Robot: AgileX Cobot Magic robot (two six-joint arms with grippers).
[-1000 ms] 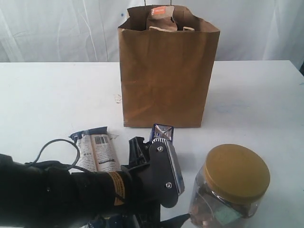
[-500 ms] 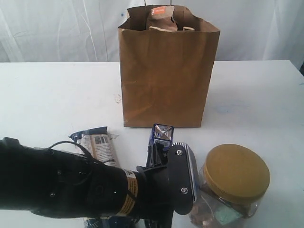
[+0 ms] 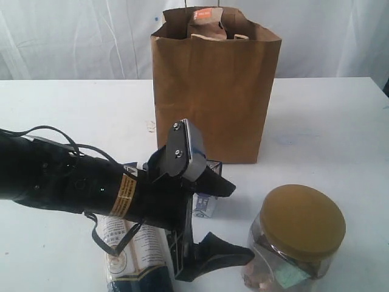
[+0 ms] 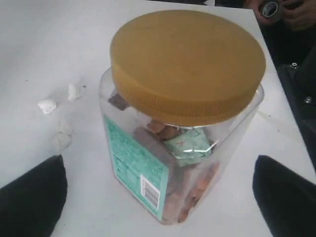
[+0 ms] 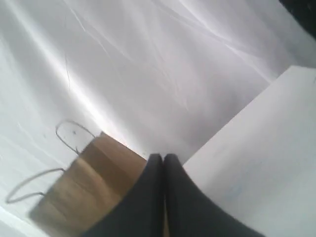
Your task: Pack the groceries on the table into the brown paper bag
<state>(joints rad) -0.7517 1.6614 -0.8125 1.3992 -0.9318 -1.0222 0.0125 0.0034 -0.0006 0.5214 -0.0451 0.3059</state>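
reaching in from the left along the near edge of the table (image 3: 328,134), the left gripper (image 3: 243,222) holds its jaws wide apart, aimed at the yellow-lidded clear jar (image 3: 301,234) and just short of touching it. the jar stands upright at the near right. a small blue-white carton (image 3: 205,204) shows just behind the gripper, and a long cream-black packet (image 3: 137,258) lies flat under the arm, near left. the brown paper bag (image 3: 213,97) stands upright at the far middle, with the brown pouch with orange label (image 3: 205,21) poking above its rim. the right gripper (image 5: 163,187) has its jaws pressed together on nothing, up off the table with the bag beyond it.
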